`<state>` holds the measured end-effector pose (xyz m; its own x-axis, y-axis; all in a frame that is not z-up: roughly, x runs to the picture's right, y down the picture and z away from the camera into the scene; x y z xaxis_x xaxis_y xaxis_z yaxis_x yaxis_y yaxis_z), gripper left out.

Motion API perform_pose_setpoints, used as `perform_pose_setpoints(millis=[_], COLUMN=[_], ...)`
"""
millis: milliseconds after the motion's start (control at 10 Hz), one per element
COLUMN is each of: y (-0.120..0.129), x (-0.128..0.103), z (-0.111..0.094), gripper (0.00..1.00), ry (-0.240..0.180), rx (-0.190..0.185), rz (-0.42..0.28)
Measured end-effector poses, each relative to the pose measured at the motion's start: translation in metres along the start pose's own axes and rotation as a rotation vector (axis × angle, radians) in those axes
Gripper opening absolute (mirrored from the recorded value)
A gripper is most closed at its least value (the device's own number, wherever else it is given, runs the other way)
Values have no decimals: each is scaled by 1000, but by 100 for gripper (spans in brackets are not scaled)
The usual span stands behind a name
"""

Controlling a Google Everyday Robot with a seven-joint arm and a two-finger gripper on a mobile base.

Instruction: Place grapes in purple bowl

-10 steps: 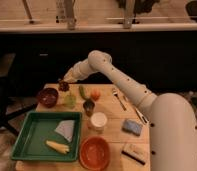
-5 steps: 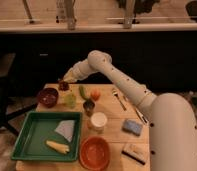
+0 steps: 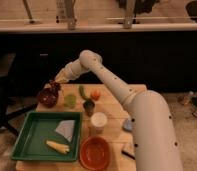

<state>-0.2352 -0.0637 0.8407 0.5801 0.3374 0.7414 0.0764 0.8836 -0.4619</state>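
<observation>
Dark reddish-purple grapes (image 3: 54, 86) clenched in the fingers of the gripper (image 3: 55, 85), hanging just above the far rim of the purple bowl (image 3: 47, 97) at the worktop's (image 3: 112, 112) far left corner. Fingers shut on the cluster; whether the lowest grapes touch the rim cannot be told. Arm stretched leftward across the worktop from the white base at right.

Near the bowl: a green cup (image 3: 70, 100), a green vegetable (image 3: 82, 92), a round orange fruit (image 3: 95, 94), a small dark cup (image 3: 89, 106), a white cup (image 3: 98, 121). Nearer the camera, a green tray (image 3: 27, 142) with a grey cloth (image 3: 66, 129) and a yellow corn cob (image 3: 57, 146), beside an orange bowl (image 3: 95, 152).

Probably the placing step, with transport all but done. Next move likely calls for centring over the bowl, a slight descent, then releasing the fingers so the cluster drops inside instead of catching the rim.
</observation>
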Motion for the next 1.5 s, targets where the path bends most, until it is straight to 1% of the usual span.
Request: perform_pose_setpoints(millis=[200,300,400,500,800,1100,1500], y=[-1,0,3,5,12,13,12], x=[-12,-18,-24,-26,-27,-17,-3], z=[16,24,35,42,59,60,57], gripper=[0,0,0,0,0,0,0], ry=[-45,-58,-74,-84,-104,-108,-113], rx=[-37,-56,-86,-111,-166,-176,-169], rz=[-23,-32,-42,-45,-45,-26,3])
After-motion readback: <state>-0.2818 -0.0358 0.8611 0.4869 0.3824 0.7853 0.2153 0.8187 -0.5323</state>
